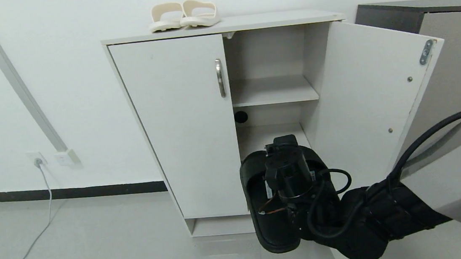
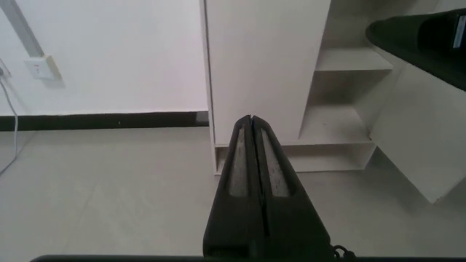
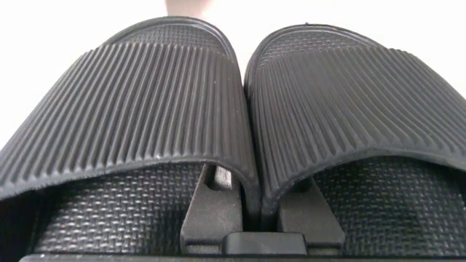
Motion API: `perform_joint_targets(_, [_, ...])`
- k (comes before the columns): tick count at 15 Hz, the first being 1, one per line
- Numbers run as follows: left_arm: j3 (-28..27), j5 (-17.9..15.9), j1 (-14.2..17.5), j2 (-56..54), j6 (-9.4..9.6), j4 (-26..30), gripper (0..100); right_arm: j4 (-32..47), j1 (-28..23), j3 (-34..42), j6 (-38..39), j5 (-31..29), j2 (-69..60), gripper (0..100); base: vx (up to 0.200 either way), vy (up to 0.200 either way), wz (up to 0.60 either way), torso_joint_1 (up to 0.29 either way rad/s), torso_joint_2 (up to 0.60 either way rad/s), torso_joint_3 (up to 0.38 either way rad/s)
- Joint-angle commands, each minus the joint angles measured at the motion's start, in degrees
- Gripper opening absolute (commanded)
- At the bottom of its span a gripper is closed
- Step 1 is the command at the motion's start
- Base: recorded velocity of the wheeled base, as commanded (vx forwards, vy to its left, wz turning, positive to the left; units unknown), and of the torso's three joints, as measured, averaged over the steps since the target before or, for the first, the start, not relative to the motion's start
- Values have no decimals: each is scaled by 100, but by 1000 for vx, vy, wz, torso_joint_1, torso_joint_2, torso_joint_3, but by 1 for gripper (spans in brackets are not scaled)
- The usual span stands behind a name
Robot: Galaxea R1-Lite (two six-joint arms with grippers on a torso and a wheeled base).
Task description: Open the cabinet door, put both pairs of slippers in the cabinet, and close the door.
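Black slippers [image 1: 267, 223] ride side by side in my right gripper [image 3: 256, 207], fingers clamped on their inner walls. Toes and long axis aim at the cabinet's [image 1: 172, 122] open lower shelf [image 1: 256, 137] just ahead. Left gripper [image 2: 251, 138] is pressed together, empty, farther off. Cream slippers [image 1: 183, 15] sit on top.
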Motion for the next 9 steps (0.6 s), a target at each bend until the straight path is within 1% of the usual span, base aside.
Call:
perform_joint_targets(1, [0,1,1,18,-1,-2,0,-78,-64,-42,-1,45,182,0,0,0,0,0,0,0])
perform_joint_targets(4, [0,1,1,9,-1,-2,0,-342,-223,-209,-18,36,463,0,0,0,0,0,0,0])
perform_joint_targets(9, [0,1,1,9,-1,-2,0,-350,-363,-543,-18,45,744,0,0,0,0,0,0,0])
